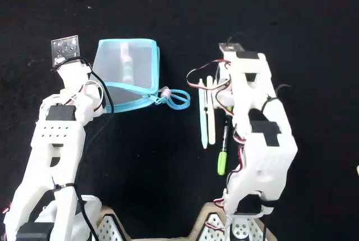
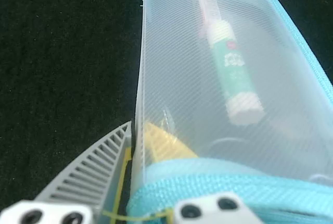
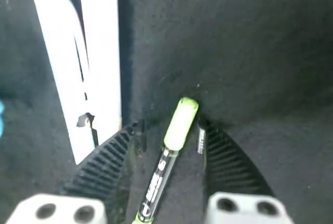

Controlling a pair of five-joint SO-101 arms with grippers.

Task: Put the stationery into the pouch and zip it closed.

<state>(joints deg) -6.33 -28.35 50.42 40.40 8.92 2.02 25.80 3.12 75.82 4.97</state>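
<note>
The right gripper (image 3: pixel 166 143) had its fingers (image 3: pixel 109 164) parted to a middling gap, one on either side of the green pen (image 3: pixel 177 130) just behind its cap, w/ neither pad pressing it yet, as far as the wrist view let me judge. The pen lay on the black table (image 1: pixel 168 174), just beside two pale pens (image 1: pixel 206 115). The left gripper (image 2: pixel 136 153) was clamped on the pouch (image 2: pixel 218 36) at its wall by the zip edge, grey finger outside, yellow pad inside, so the mouth stood open. A white-and-green glue stick lay inside already.

Step in hand, IMO: grasp the green pen. To do it well, close squarely across the barrel, not the cap, so it doesn't pivot. Lift clear of the neighbours before swinging over. The left arm should hold the mouth wide & steady.
</note>
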